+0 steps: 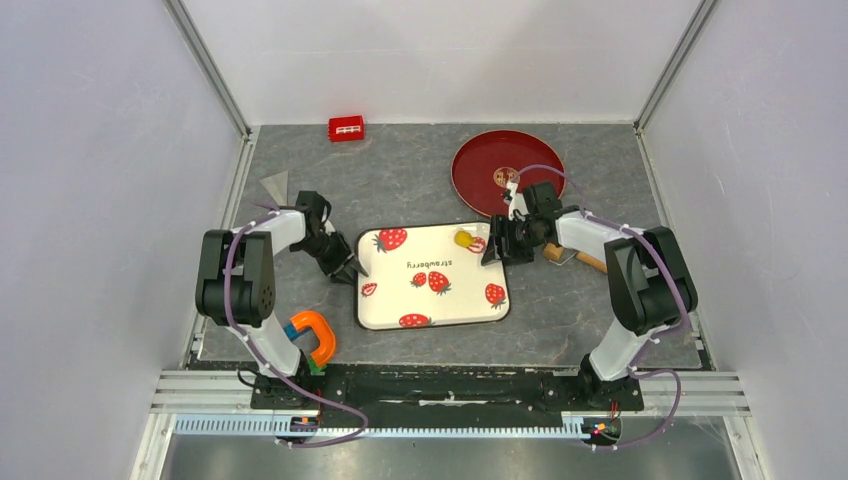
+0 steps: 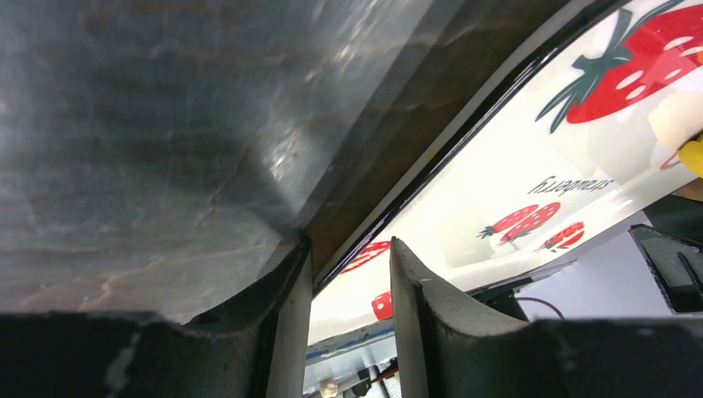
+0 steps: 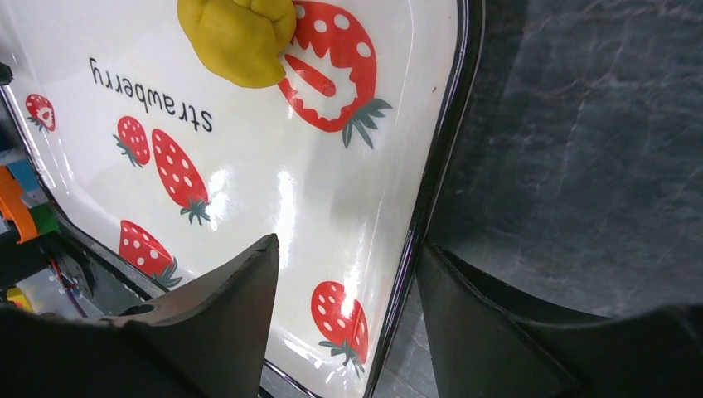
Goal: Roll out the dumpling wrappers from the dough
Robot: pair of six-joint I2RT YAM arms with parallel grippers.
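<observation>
The dough [image 1: 464, 238] is one yellow lump, not yet rolled, lying in the tray's [image 1: 460, 290] far right corner against a strawberry print. No wrappers are to be seen.

The right gripper [image 1: 497, 245] is just beside the lump, its jaws spread and straddling the tray's right rim. The left gripper [image 1: 350, 270] straddles the tray's left rim with a narrower gap. The wrist view is too oblique to tell whether its fingers [image 2: 290, 332] already touch the rim.

Risks, as I judge them:
- The rim is thin and the tray glossy, so a finger could slip off on closing and jolt the tray.
- If one side grips before the other, the tray may skid or tip on the table [image 1: 420, 170] and send the lump rolling.
- The right inner finger sits close enough to the lump to smear it.

The table is dark grey stone-patterned sheet, smooth and likely low in grip. The roller [image 1: 575, 257] lies right of the tray, partly behind the right arm. A red plate [image 1: 480, 160] lies beyond the tray's far right corner. White walls enclose the cell.
</observation>
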